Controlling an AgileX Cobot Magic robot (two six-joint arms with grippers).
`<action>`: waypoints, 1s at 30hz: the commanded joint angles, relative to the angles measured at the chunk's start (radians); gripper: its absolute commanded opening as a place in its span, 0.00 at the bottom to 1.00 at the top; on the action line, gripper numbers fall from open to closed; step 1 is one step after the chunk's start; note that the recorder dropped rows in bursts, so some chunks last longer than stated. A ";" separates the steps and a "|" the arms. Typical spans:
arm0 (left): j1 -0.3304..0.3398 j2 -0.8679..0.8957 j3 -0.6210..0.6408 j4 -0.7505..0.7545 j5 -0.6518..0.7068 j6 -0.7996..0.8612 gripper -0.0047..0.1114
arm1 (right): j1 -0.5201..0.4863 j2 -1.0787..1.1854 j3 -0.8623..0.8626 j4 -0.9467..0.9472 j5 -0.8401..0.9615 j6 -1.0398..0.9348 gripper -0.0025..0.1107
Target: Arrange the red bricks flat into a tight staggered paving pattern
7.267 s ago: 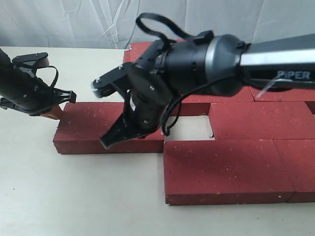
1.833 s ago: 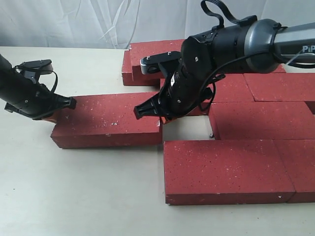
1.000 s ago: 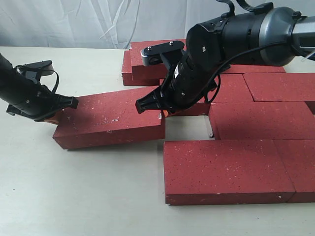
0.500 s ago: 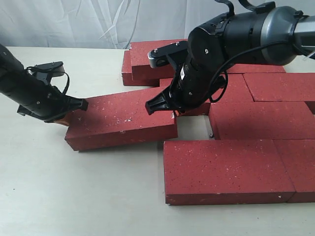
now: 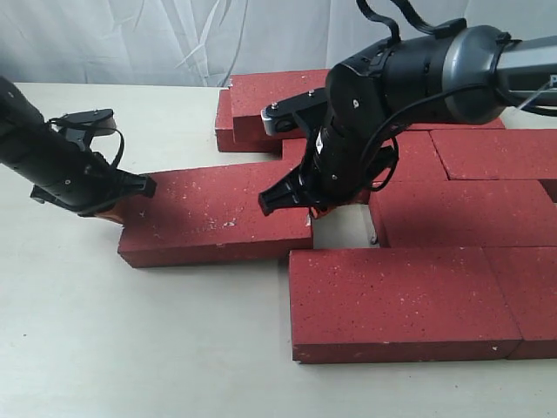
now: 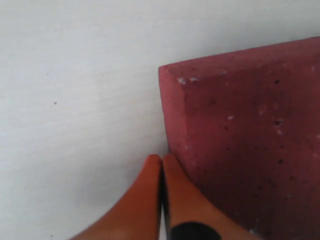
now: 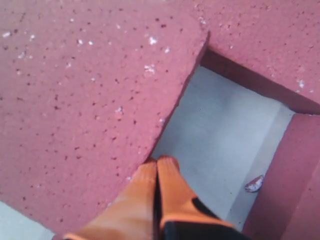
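One loose red brick (image 5: 218, 213) lies flat, left of a paved group of red bricks (image 5: 400, 300). At its left end sits my left gripper (image 5: 111, 212), shut; in the left wrist view its orange fingertips (image 6: 161, 159) press together against the brick's end face (image 6: 240, 130). My right gripper (image 5: 317, 209) is shut at the brick's right end, beside a small bare gap (image 5: 344, 228) in the paving. In the right wrist view its tips (image 7: 157, 161) touch the brick's edge (image 7: 85, 100) next to the gap (image 7: 220, 135).
Paved bricks fill the right: a middle row (image 5: 461, 213), a front right brick (image 5: 531, 296) and a back brick (image 5: 261, 104). A small white chip (image 7: 254, 183) lies in the gap. Bare table (image 5: 130, 348) spreads to the front left. A white curtain hangs behind.
The loose brick slid right toward the paving, pushed at its left end, and tilted. Its right end has since dropped and it lies level. My right gripper has lowered slightly.
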 commanded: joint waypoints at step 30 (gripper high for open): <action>-0.013 -0.001 -0.004 0.271 0.004 -0.167 0.04 | 0.003 -0.046 -0.002 -0.211 -0.006 0.133 0.01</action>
